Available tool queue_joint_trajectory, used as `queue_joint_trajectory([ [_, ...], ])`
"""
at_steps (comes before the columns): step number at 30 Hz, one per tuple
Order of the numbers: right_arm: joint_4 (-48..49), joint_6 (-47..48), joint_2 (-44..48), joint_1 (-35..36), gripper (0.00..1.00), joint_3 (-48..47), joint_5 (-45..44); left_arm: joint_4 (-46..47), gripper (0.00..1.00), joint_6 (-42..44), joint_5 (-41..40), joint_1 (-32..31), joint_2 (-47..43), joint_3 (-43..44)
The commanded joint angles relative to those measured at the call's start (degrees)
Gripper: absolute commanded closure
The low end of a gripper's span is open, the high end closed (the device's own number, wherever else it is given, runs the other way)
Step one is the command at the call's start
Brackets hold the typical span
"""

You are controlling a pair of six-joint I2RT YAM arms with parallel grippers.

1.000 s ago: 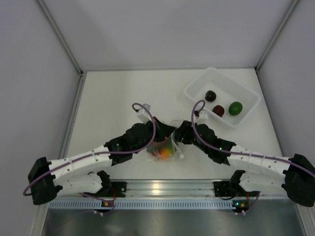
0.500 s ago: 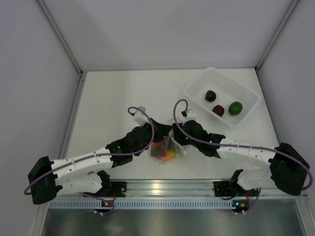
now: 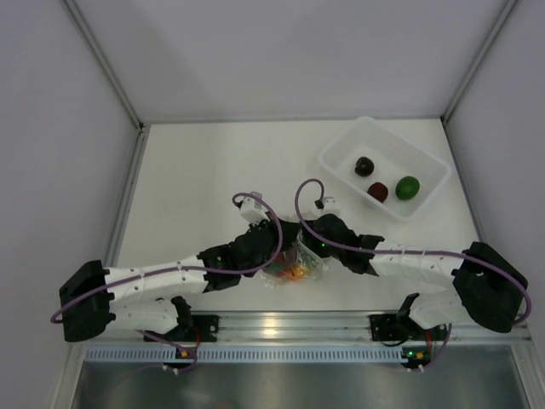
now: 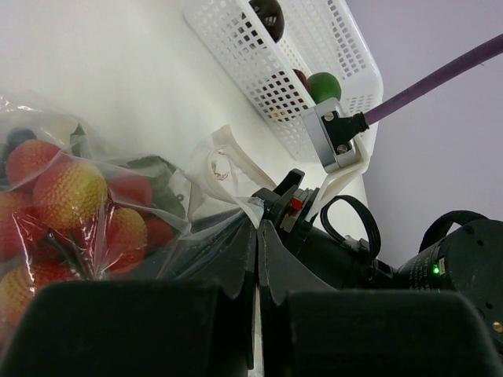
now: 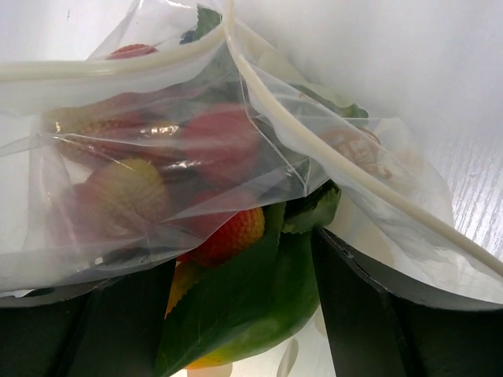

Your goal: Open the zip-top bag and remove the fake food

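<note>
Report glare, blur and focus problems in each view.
Top external: sharp, evenly lit, with one glare patch on the silver metal rail. Left wrist: the left hand blurs near the lens. Right wrist: the clear crinkly plastic zip-top bag veils the red plastic fake food behind it.

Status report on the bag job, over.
Left gripper shut on bag edge. Right gripper open at its parted mouth. Food inside. Nothing blocking.

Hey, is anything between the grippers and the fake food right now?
Yes: the zip-top bag's clear film wraps the fake food, separating it from the left gripper but not the right gripper. Nothing else visible intervenes.
</note>
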State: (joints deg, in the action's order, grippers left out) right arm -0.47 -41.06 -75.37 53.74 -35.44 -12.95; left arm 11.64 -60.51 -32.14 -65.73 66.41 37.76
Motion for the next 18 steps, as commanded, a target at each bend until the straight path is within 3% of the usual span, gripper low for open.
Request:
queue_joint_trajectory([
  [1,8.82,1.59,2.95,3.65,0.30,-1.03,4.16,4.36,1.00,0.13,4.20,-2.47,2.40,2.32],
  [6,11.18,1.25,6.02,6.03,0.37,0.81,4.51,4.27,1.00,4.07,3.05,-4.22,2.93,3.46],
  [13,22.69,-1.30,8.92,6.38,0.45,7.04,9.34,2.87,1.00,11.29,4.54,-6.60,2.85,8.38],
  [18,24.31,-5.16,12.88,6.38,0.49,9.43,4.71,2.34,1.00,16.29,5.33,-7.83,2.41,10.93],
])
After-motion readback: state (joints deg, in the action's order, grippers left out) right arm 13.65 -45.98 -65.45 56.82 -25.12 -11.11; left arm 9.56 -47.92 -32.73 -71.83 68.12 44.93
